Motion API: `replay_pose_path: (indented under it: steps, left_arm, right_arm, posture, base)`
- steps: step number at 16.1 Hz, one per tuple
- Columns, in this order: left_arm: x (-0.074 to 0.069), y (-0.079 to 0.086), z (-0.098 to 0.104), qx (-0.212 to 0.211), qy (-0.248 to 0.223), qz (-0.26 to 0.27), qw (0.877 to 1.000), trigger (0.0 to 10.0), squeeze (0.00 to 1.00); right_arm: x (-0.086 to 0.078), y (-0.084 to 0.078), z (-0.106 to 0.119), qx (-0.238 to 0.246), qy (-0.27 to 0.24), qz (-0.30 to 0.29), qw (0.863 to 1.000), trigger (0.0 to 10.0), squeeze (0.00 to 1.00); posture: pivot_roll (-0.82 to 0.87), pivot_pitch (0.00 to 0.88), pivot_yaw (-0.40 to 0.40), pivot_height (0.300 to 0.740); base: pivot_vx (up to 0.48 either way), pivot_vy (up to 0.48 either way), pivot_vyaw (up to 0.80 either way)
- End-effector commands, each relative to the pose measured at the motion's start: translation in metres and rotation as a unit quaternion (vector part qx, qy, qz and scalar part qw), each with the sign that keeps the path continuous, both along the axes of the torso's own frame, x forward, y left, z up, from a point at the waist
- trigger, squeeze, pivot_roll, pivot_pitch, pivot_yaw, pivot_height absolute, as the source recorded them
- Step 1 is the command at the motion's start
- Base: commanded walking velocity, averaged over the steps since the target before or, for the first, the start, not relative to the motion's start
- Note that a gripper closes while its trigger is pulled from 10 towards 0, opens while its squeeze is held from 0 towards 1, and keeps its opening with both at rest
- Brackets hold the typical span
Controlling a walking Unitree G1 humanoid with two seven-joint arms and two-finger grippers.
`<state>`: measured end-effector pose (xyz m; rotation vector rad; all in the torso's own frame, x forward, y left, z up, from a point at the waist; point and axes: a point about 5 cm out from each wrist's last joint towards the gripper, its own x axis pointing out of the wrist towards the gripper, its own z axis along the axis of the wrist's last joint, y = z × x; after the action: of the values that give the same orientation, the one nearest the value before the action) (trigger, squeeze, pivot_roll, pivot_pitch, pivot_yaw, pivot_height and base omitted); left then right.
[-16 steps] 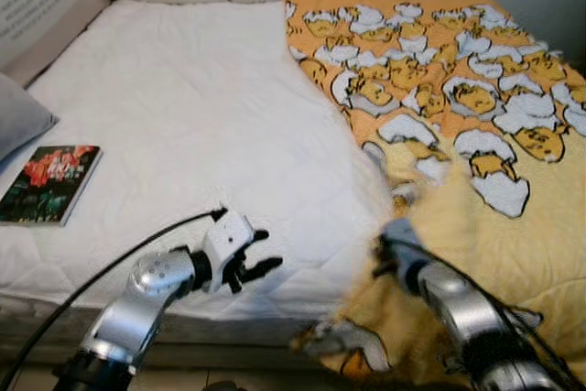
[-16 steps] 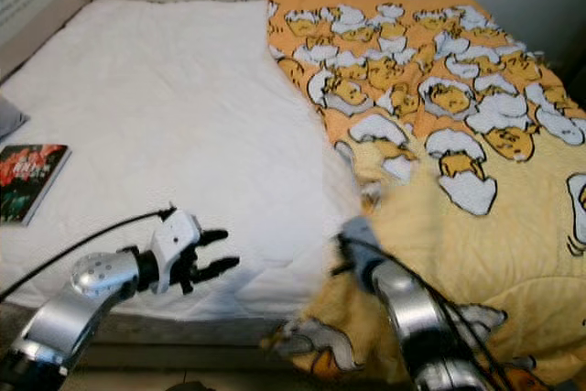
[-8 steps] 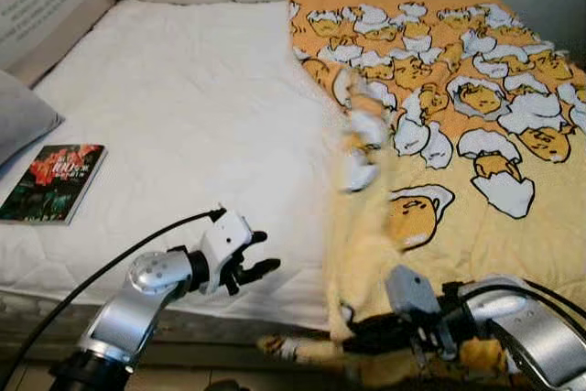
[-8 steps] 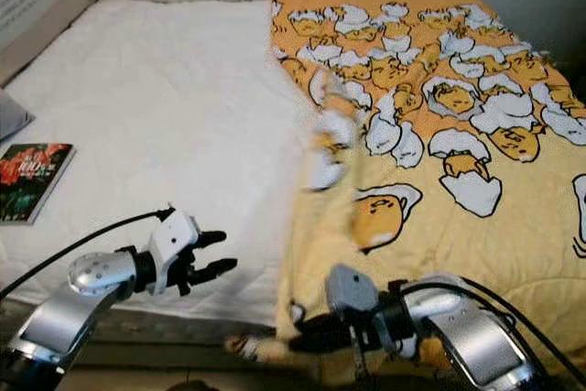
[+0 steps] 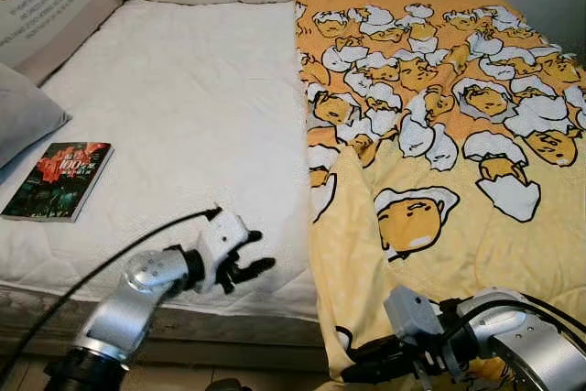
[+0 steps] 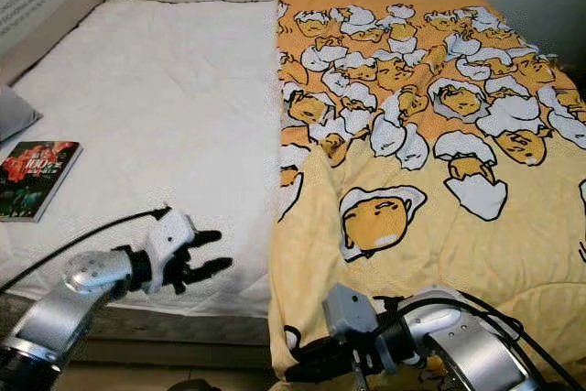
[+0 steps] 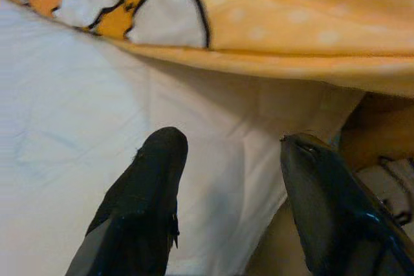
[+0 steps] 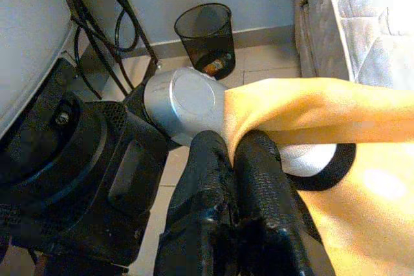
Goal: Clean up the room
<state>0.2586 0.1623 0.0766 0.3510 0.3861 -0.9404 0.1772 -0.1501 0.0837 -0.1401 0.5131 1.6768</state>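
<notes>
Blanket, yellow-orange with egg cartoon print [image 5: 430, 180], covers right half of frame; corner pinched in right hand [image 8: 239, 159], lower right. Bare white mattress [image 5: 183, 125] lies leftward; left hand [image 5: 240, 258] unclenched, empty, nearer it.

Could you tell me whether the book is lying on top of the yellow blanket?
No, the book lies on the bare white mattress near the bed's left edge, well apart from the yellow blanket covering the right side.
</notes>
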Motion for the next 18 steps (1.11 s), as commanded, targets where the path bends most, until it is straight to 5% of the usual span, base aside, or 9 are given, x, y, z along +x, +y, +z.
replay_pose_path:
  steps: [1,2,3,4,5,6,14,16,18]
  left_arm:
    - [0.003,0.007,0.004,0.006,-0.007,0.007,1.0,10.0,0.0]
    - [0.003,0.008,0.004,0.006,-0.007,0.007,1.0,10.0,0.0]
    - [0.003,0.008,0.003,0.007,-0.006,0.007,1.0,10.0,0.0]
    - [0.002,0.008,0.003,0.007,-0.005,0.006,1.0,10.0,0.0]
    - [0.002,0.007,0.003,0.007,-0.004,0.005,1.0,10.0,0.0]
    - [0.002,0.006,0.002,0.006,-0.003,0.004,1.0,10.0,0.0]
    - [0.003,0.004,0.002,0.006,-0.003,0.002,1.0,10.0,0.0]
    - [0.005,0.002,0.001,0.005,-0.004,0.006,1.0,10.0,0.0]
    - [0.007,-0.004,-0.003,-0.001,-0.003,0.024,1.0,10.0,0.0]
  right_arm:
    - [0.002,0.001,0.007,0.012,-0.014,0.004,1.0,5.9,0.0]
    - [0.002,0.001,0.007,0.012,-0.014,0.003,1.0,8.6,0.0]
    - [0.002,0.001,0.005,0.009,-0.007,-0.005,1.0,10.0,0.0]
    - [0.002,-0.001,0.004,0.005,0.005,-0.011,1.0,10.0,0.0]
    - [0.002,-0.002,0.003,0.005,0.01,-0.014,1.0,10.0,0.71]
    - [0.0,-0.003,0.003,0.005,0.012,-0.014,1.0,10.0,1.0]
    - [0.008,-0.006,-0.002,-0.024,-0.013,-0.037,0.999,10.0,1.0]
    - [0.017,-0.014,-0.006,-0.044,-0.035,-0.074,0.996,10.0,0.0]
    - [0.032,-0.024,-0.016,-0.076,-0.057,-0.159,0.983,10.0,0.0]
  posture:
    - [0.03,0.0,0.026,0.74]
    - [0.03,0.0,0.026,0.74]
    - [0.03,0.0,0.029,0.74]
    - [0.03,0.0,0.03,0.74]
    - [0.03,0.0,0.032,0.74]
    - [0.03,0.0,0.034,0.74]
    - [0.03,0.0,0.031,0.74]
    - [0.03,0.0,0.03,0.74]
    - [0.03,0.0,0.029,0.74]
  base:
    - [0.0,0.0,0.0]
    - [0.0,0.0,0.0]
    - [0.0,0.0,0.0]
    - [0.0,0.0,0.0]
    - [0.0,0.0,0.0]
    - [0.0,0.0,0.0]
    - [0.0,0.0,0.0]
    - [0.0,0.0,0.0]
    - [0.0,0.0,0.0]
